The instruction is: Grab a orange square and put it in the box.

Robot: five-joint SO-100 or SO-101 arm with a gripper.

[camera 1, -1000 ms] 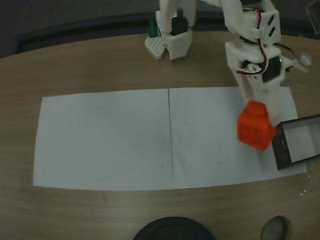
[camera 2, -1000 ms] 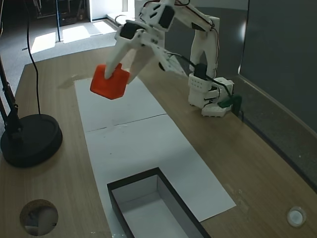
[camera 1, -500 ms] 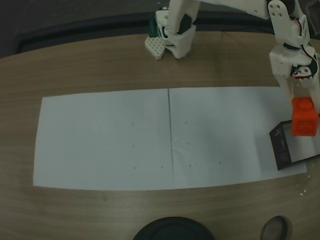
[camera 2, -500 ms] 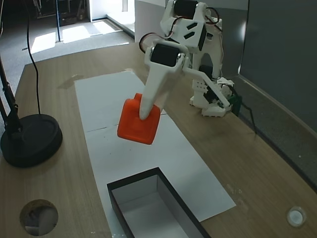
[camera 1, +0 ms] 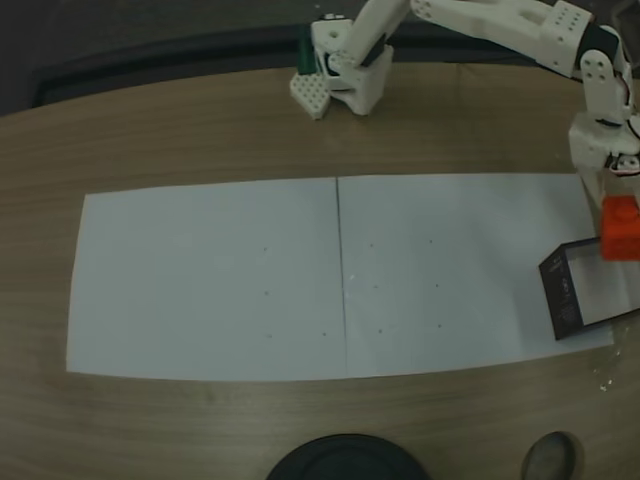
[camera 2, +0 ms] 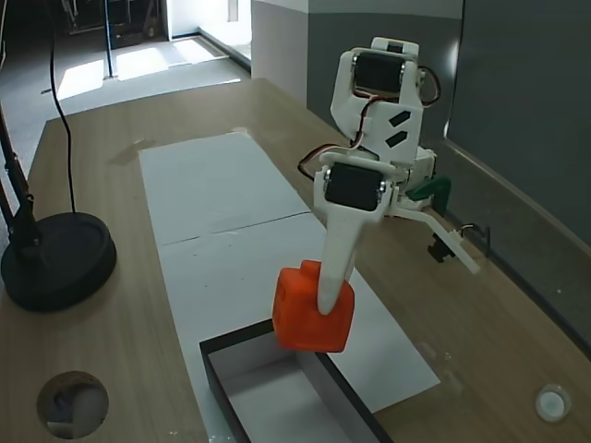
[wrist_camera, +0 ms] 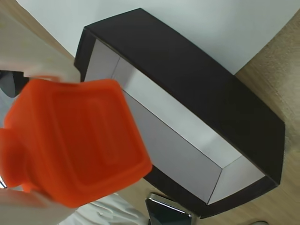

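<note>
One rounded orange square [camera 2: 312,318] above black-walled box [camera 2: 288,399].

In a fixed view the box [camera 1: 590,295] and orange square [camera 1: 621,227] are cut off at 3 o'clock. In the wrist view the square [wrist_camera: 75,143] appears blurred, hiding the box's [wrist_camera: 197,93] 9 o'clock corner.

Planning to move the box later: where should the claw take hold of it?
Probably one long black wall of the box, pinched from above with one finger inside: the walls are thin and upright, the top is open. The claw holds the orange square now.
</note>
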